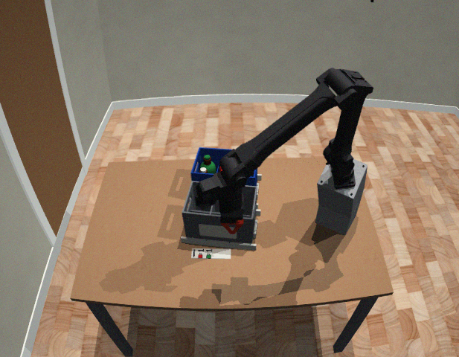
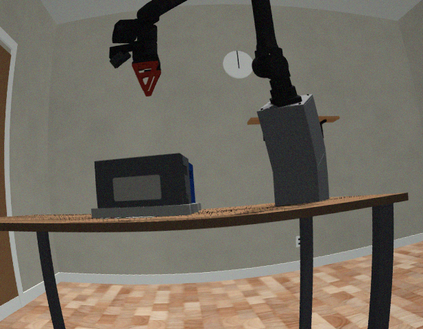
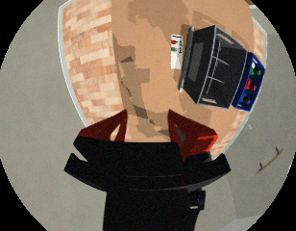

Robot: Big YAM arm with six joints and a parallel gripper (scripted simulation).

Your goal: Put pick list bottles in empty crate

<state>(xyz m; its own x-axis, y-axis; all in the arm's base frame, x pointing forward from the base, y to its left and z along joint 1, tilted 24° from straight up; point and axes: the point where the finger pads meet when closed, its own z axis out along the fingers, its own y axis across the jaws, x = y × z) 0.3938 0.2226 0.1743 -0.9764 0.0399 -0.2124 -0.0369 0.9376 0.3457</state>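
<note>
My gripper (image 1: 232,231) (image 2: 148,94) (image 3: 147,113) is open and empty, high above the grey crate's front side. The grey crate (image 1: 190,224) (image 2: 104,187) (image 3: 205,44) has dividers and no bottles show inside. The blue crate (image 1: 198,177) (image 2: 191,184) (image 3: 240,92) stands directly behind it. It holds a green bottle (image 1: 209,167) (image 3: 256,71), a white-capped bottle (image 1: 203,169), a red bottle (image 3: 252,86) and a blue bottle (image 3: 246,100). The arm hides much of this crate in the top view. The pick list (image 1: 222,253) (image 3: 175,61) reads red 1, green 1.
A low grey rail (image 1: 218,244) (image 2: 144,211) (image 3: 187,60) runs along the grey crate's front foot, with pale pieces along its right side. The arm's grey pedestal (image 1: 335,211) (image 2: 293,155) stands at the table's right. The arm reaches over both crates.
</note>
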